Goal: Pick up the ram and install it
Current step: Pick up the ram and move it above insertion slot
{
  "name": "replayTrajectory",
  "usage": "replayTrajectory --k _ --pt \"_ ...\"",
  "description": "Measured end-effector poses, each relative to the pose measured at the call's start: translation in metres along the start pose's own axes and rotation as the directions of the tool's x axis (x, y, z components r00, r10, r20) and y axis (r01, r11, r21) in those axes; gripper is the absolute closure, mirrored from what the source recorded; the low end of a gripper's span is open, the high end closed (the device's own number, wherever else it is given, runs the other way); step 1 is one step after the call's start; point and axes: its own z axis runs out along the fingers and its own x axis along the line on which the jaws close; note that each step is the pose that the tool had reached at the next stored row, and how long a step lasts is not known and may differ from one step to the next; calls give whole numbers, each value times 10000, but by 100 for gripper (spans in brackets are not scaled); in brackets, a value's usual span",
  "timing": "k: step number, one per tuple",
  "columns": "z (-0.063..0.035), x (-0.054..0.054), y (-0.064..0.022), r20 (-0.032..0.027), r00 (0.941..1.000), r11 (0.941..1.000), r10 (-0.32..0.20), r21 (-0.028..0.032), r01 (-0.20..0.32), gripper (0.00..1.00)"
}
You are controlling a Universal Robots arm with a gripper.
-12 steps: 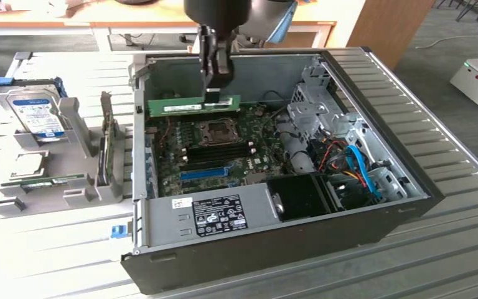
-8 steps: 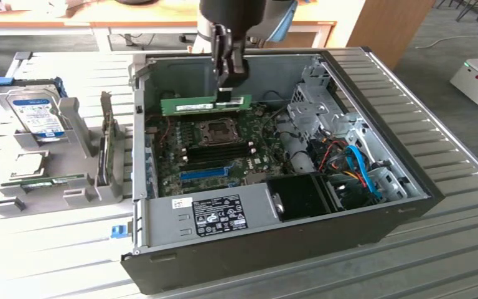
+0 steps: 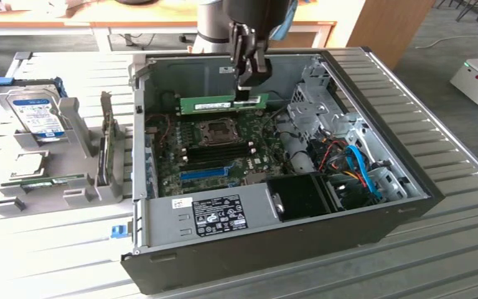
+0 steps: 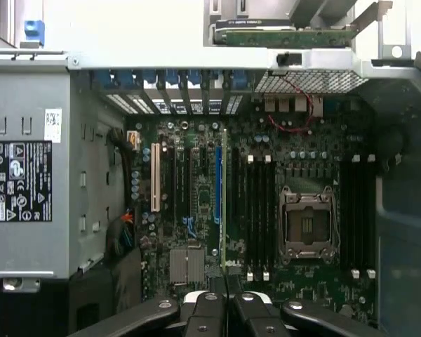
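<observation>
The ram (image 3: 218,104) is a long green stick with dark chips. It hangs level above the rear of the open computer case (image 3: 305,230). My gripper (image 3: 248,93) is shut on the end of it that lies toward the exterior view's right. In the wrist view the ram (image 4: 224,196) appears edge-on as a thin green line running out from my gripper (image 4: 225,309). It hangs over the motherboard (image 4: 196,232), between the blue slot strip (image 4: 217,186) and the black memory slots (image 4: 256,217). The CPU socket (image 4: 307,225) lies beyond those slots.
A power supply with a label (image 3: 218,215) fills the case's front. Drive cages and blue cables (image 3: 360,165) crowd the exterior view's right side. Outside the case, on the exterior view's left, a grey rack (image 3: 56,159) holds a hard drive (image 3: 35,112) and other parts.
</observation>
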Motion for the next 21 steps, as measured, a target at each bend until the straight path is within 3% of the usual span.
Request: replayTrajectory --k 3,12,21 --pt "-1 0 -42 1 10000 10000 -1 -1 1 88" --pt "-1 -13 -43 1 10000 10000 0 -1 0 88" --pt "1 -98 -42 0 10000 10000 -1 -1 1 88"
